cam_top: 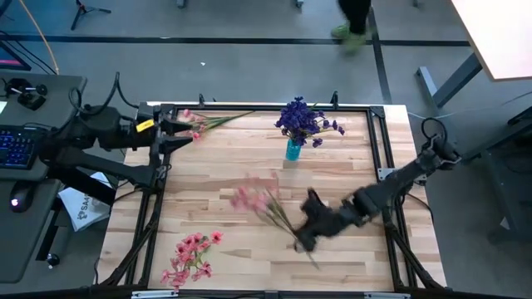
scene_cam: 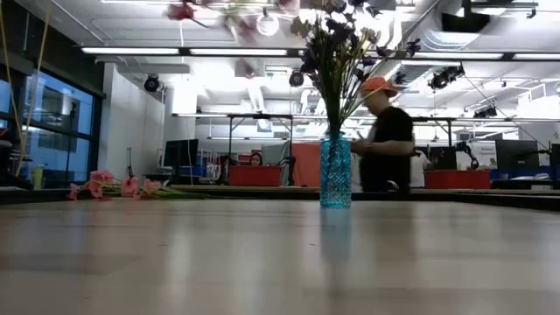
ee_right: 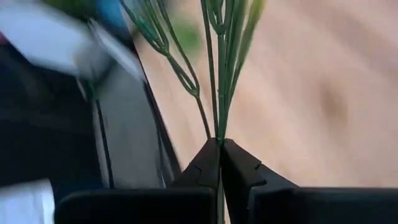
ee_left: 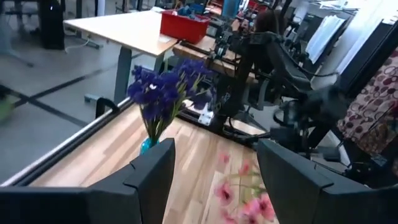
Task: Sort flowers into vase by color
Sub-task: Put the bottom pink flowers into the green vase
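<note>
The right hand (cam_top: 306, 237), over the near-right part of the bench (cam_top: 224, 158), is clenching the thin green stems of a pink flower sprig (cam_top: 253, 199); the right wrist view shows both fingertips (ee_right: 208, 163) pressed together on the stems (ee_right: 221, 93). The sprig is reaching leftward from the hand, its blossoms blurred. The blue vase (cam_top: 293, 149) at the far centre already is carrying purple flowers (cam_top: 303, 120), and this sprig probably is meant to join them. Carrying it well is calling for a firm pinch low on the stems and a path to the mouth of the vase. The left hand (cam_top: 179, 133), fingers released, is waiting at the far left beside another pink sprig (cam_top: 208, 120).
</note>
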Robot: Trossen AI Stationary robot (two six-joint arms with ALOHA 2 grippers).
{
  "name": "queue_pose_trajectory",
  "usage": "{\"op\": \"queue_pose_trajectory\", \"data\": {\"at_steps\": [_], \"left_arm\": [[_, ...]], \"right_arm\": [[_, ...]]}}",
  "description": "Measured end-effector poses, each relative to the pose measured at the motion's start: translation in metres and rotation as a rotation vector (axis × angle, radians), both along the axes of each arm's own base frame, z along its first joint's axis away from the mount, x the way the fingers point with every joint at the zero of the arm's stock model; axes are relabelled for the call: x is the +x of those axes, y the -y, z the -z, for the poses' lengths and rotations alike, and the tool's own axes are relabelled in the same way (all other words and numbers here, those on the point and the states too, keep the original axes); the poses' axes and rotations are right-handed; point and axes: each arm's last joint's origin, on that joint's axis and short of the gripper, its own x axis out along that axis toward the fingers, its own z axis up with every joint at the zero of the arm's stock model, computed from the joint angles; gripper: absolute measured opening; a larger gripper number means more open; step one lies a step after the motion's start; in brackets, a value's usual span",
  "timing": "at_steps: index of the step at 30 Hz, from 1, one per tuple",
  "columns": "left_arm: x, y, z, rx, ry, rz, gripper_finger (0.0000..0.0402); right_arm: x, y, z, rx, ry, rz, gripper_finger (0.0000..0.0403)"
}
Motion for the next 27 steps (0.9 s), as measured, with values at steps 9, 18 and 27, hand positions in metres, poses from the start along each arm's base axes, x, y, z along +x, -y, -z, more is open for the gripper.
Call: {"op": "queue_pose_trajectory", "data": {"at_steps": [9, 18, 27], "left_arm": [[0.021, 0.003, -0.008, 0.036, 0.081, 0.041, 0.0215], [0.069, 0.024, -0.011, 0.097, 0.155, 0.273, 0.0215], [0.102, 0.042, -0.015, 0.156, 0.291, 0.379, 0.0215]], "right_arm": [[0.047, 0.061, -0.122, -0.406, 0.569, -0.072, 0.0000], [0.073, 0.097, -0.164, -0.609, 0.683, -0.075, 0.0000], [0.100, 0.092, -0.155, -0.595, 0.683, -0.142, 0.0000]]}}
